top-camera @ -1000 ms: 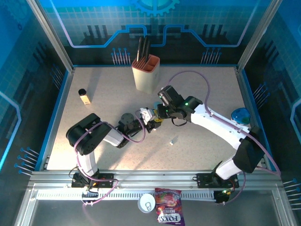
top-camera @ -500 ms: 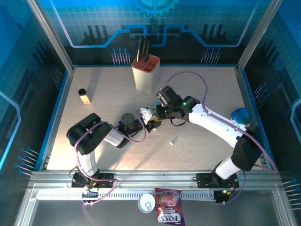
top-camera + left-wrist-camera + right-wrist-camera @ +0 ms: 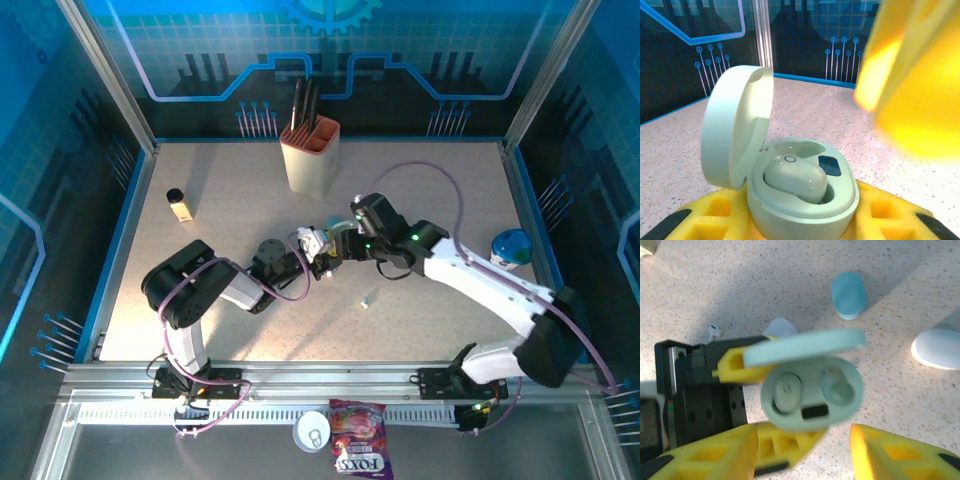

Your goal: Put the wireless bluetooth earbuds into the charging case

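The pale teal charging case stands with its lid up, and my left gripper is shut on its base with yellow fingers. One earbud sits in a socket of the case, seen from above as a pale oval. The socket beside it is bare. My right gripper hovers just over the case, open, with nothing between its fingers. From above, the case lies between the left gripper and the right gripper. A loose earbud lies on the table; a loose white earbud also lies on the table in the right wrist view.
A beige knife holder stands at the back, a small bottle at the left, and a round blue object at the right. A teal pebble-shaped case and a white one lie beyond the held case.
The right arm's forearm and elbow have swung to the right and towards the front. Its gripper has drawn slightly back from the case. The left arm has not moved.
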Available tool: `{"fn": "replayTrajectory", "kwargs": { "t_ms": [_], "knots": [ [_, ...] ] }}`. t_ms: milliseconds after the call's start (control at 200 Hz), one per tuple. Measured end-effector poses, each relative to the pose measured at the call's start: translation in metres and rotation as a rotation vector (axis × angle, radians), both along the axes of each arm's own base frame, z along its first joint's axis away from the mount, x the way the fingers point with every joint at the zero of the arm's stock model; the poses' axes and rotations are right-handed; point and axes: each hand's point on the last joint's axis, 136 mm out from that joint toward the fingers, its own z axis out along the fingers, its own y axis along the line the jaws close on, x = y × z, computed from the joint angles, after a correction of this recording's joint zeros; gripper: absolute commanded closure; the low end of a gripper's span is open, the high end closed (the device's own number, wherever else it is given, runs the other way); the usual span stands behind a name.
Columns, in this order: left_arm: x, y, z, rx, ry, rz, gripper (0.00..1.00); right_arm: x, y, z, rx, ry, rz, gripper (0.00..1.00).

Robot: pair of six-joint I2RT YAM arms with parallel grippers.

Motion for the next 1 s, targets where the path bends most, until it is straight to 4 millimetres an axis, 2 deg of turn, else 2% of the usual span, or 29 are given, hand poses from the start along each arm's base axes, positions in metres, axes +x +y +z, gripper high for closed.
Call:
{"fn": "replayTrajectory", "kwargs": {
  "t_ms": [105,200,365,580,735,875,1001],
  "knots": [
    [0.005,0.008,-0.002,-0.002,0.013,0.021,0.70,-0.008,-0.021,0.006,0.032,-0.032,-0.035,0.43],
    [0.008,0.019,-0.007,-0.001,0.035,0.045,0.70,-0.016,-0.034,-0.001,0.038,-0.025,-0.065,0.42],
    [0.012,0.036,-0.003,-0.007,0.034,0.084,0.69,-0.032,-0.047,-0.038,-0.013,0.077,-0.105,0.44],
    [0.015,0.056,0.003,-0.012,0.026,0.129,0.69,-0.063,-0.047,-0.106,-0.150,0.260,-0.117,0.49],
    [0.012,0.062,0.002,-0.010,0.029,0.138,0.69,-0.079,-0.049,-0.143,-0.287,0.342,-0.132,0.54],
    [0.013,0.065,0.002,-0.010,0.029,0.146,0.69,-0.089,-0.051,-0.165,-0.412,0.370,-0.130,0.56],
    [0.013,0.066,0.001,-0.012,0.035,0.148,0.69,-0.087,-0.043,-0.167,-0.459,0.357,-0.123,0.57]
  ]
}}
